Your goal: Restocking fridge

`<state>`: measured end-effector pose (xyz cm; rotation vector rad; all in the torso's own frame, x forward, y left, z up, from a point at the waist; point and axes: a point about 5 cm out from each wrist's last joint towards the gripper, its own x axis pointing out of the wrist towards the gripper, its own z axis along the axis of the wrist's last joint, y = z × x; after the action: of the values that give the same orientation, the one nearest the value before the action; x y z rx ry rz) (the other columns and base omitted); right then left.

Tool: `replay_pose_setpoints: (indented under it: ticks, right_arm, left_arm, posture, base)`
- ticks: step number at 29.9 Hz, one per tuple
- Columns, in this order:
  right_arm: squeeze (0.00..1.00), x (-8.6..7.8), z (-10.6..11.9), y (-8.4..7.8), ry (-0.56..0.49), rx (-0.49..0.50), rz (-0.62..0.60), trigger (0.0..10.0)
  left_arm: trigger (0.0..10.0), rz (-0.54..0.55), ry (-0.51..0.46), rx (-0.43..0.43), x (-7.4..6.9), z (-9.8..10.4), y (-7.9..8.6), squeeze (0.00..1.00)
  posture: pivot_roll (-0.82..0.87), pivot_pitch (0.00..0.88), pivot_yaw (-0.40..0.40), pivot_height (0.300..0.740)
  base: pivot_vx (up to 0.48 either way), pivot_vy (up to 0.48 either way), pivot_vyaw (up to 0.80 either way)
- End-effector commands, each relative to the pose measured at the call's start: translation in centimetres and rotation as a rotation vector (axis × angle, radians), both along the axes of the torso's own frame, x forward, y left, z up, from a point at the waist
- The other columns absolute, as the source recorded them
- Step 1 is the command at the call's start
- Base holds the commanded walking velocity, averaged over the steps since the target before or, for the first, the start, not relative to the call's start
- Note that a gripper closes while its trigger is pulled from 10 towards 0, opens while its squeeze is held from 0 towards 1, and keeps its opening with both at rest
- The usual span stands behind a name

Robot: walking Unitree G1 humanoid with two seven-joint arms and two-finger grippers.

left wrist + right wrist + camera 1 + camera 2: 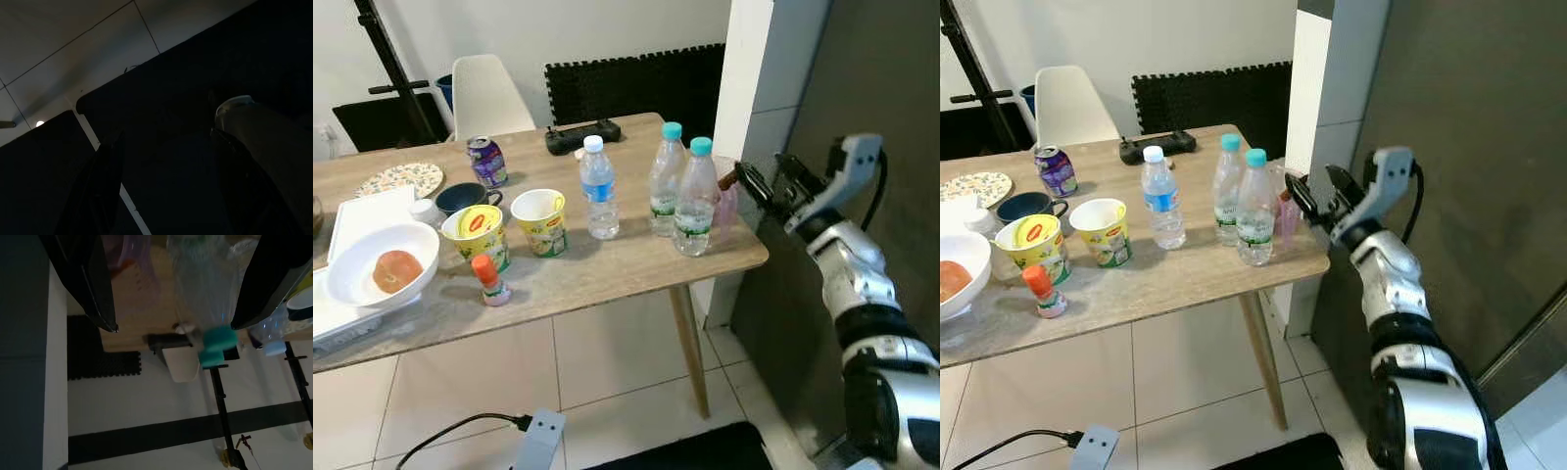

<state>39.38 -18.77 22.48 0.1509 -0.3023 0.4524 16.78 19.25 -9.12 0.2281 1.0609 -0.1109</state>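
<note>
Black-fingered right end effector [756, 183] spread wide, empty, at three o'clock of teal-capped clear plastic bottle [695, 199] on wooden surface [607, 264], seemingly lining up a grasp.

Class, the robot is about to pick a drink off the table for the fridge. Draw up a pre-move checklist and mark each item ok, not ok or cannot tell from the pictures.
1. Right gripper open: ok, fingers spread.
2. Right gripper near a target: ok, just off the table corner, beside the teal-capped bottles.
3. Bottles upright and capped: ok.
4. Pink container behind the bottles could get knocked: not ok, it stands close.
5. Fridge door open: cannot tell.
6. Left gripper free: cannot tell, its view is dark.
</note>
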Motion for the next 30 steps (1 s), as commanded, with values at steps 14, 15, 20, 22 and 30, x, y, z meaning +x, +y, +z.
replay_pose_setpoints:
  ticks: [14, 15, 20, 22, 30]
  right_arm:
    - [0.00, 1.7, 2.8, 4.2, -0.014, -0.076, 0.025, 10.0]
    - [0.00, 1.7, 2.8, 4.5, -0.008, -0.085, 0.024, 10.0]
    - [0.00, 2.0, 2.2, 6.1, 0.030, -0.124, 0.022, 10.0]
    - [0.00, 2.0, 2.0, 6.4, 0.045, -0.138, 0.017, 10.0]
    - [0.00, 2.3, 2.3, 6.5, 0.062, -0.143, -0.023, 10.0]
  left_arm:
    - [10.0, 0.012, 0.017, 0.000, -0.7, -0.3, 0.1, 0.00]
    - [10.0, 0.012, 0.017, -0.001, -0.7, -0.3, 0.1, 0.00]
    - [10.0, 0.015, 0.017, -0.004, -0.7, -0.3, 0.0, 0.00]
    - [10.0, 0.018, 0.018, -0.005, -0.8, -0.3, -0.1, 0.00]
    - [10.0, 0.026, 0.027, 0.000, -1.2, -0.5, 0.2, 0.00]
  posture:
    - [0.00, 0.000, 0.006, 0.740]
    - [0.00, 0.000, 0.006, 0.740]
    - [0.01, 0.000, -0.001, 0.740]
    - [0.02, 0.000, -0.004, 0.740]
    - [0.03, 0.000, -0.008, 0.740]
  base:
    - [0.000, 0.000, 0.00]
    - [0.000, 0.000, 0.00]
    - [0.000, 0.000, 0.00]
    - [0.000, 0.000, 0.00]
    - [0.000, 0.000, 0.00]
